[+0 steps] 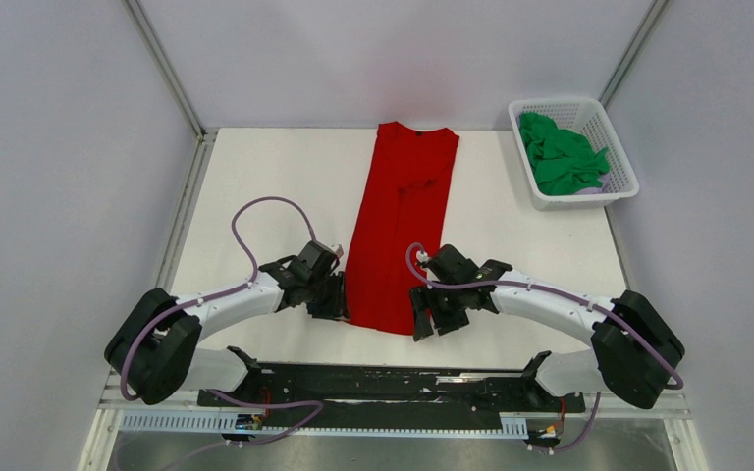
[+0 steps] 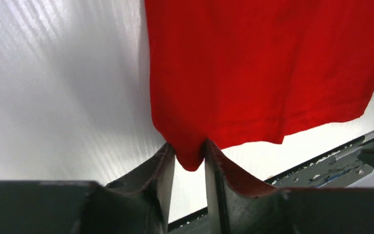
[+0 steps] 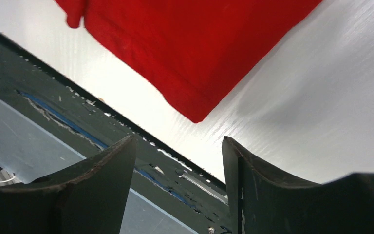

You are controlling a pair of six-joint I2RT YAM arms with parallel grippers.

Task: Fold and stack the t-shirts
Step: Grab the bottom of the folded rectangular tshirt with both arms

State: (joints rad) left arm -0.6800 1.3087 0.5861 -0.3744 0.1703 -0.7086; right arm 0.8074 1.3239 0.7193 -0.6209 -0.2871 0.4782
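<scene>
The red t-shirt (image 1: 400,226) lies as a long narrow strip down the middle of the white table (image 1: 255,186), collar at the far end. My left gripper (image 1: 338,300) sits at its near left corner. In the left wrist view that corner of the red t-shirt (image 2: 263,68) bunches between the two fingertips, and the left gripper (image 2: 189,148) is closing on it. My right gripper (image 1: 424,322) is at the near right corner. There the right gripper (image 3: 178,140) stands open, with the red t-shirt's corner (image 3: 195,63) just ahead of its tips. The green t-shirt (image 1: 562,157) is crumpled in the basket.
The white lattice basket (image 1: 621,169) stands at the far right of the table. A black rail (image 1: 393,386) with the arm bases runs along the near edge. Grey walls and metal posts close in the left, right and back.
</scene>
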